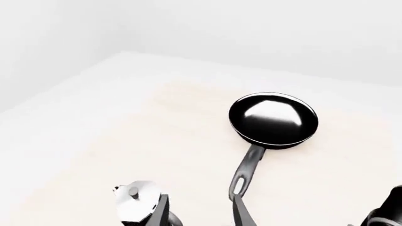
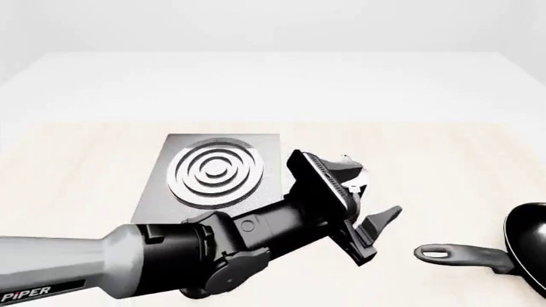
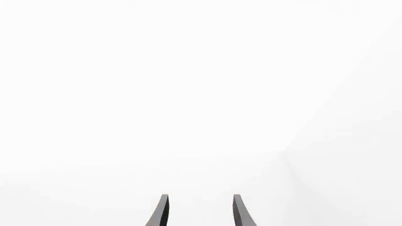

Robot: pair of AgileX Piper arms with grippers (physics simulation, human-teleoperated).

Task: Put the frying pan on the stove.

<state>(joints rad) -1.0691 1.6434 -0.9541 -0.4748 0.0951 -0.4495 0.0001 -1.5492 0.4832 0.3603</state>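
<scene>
The frying pan (image 1: 273, 117) is round, black and glossy and lies flat on the table, its long dark handle (image 1: 246, 167) pointing toward my left gripper (image 1: 199, 207). That gripper is open and empty, with one fingertip close to the handle's end. From the front, the pan (image 2: 529, 236) is cut by the right edge, and the left gripper (image 2: 380, 227) hovers just left of the handle (image 2: 461, 254). The grey stove (image 2: 217, 169) with its ring burner lies behind the left arm. My right gripper (image 3: 199, 205) is open and faces only white background.
A black-and-silver moka pot (image 1: 135, 202) stands beside the left gripper. In the front view the moka pot (image 2: 351, 167) is mostly hidden behind that gripper, right of the stove. A black rounded shape (image 1: 386, 212) is cut off by the frame corner.
</scene>
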